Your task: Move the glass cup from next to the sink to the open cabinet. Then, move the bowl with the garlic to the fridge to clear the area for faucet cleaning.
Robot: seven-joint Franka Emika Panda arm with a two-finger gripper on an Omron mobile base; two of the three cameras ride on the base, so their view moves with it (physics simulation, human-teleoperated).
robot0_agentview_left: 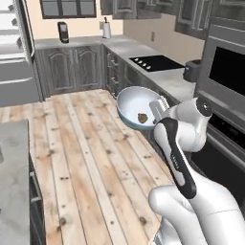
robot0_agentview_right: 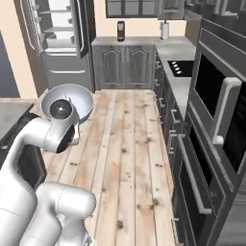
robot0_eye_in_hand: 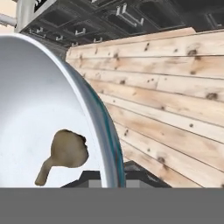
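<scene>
The bowl [robot0_agentview_left: 131,103], white inside and pale blue outside, hangs tilted in the air above the wooden floor. The garlic [robot0_agentview_left: 142,117] lies low inside it, near the rim. My gripper [robot0_agentview_left: 156,113] is shut on the bowl's rim at its right side. In the hand view the bowl [robot0_eye_in_hand: 39,100] rises on the left with the garlic [robot0_eye_in_hand: 66,151] in it, and my gripper [robot0_eye_in_hand: 109,177] clamps the rim at the bottom. In the right base view my wrist covers part of the bowl [robot0_agentview_right: 79,98]. The fridge [robot0_agentview_right: 57,41] stands open at the far left, white shelves showing. The glass cup, sink and faucet are out of view.
A counter run with a black cooktop [robot0_agentview_left: 154,62] and a dark toaster [robot0_agentview_left: 192,71] lines the right wall, and a built-in oven [robot0_agentview_left: 225,72] stands close beside my arm. A marble counter edge [robot0_agentview_left: 12,167] sits at the near left. Wooden floor [robot0_agentview_left: 81,143] stretches toward the fridge [robot0_agentview_left: 12,48].
</scene>
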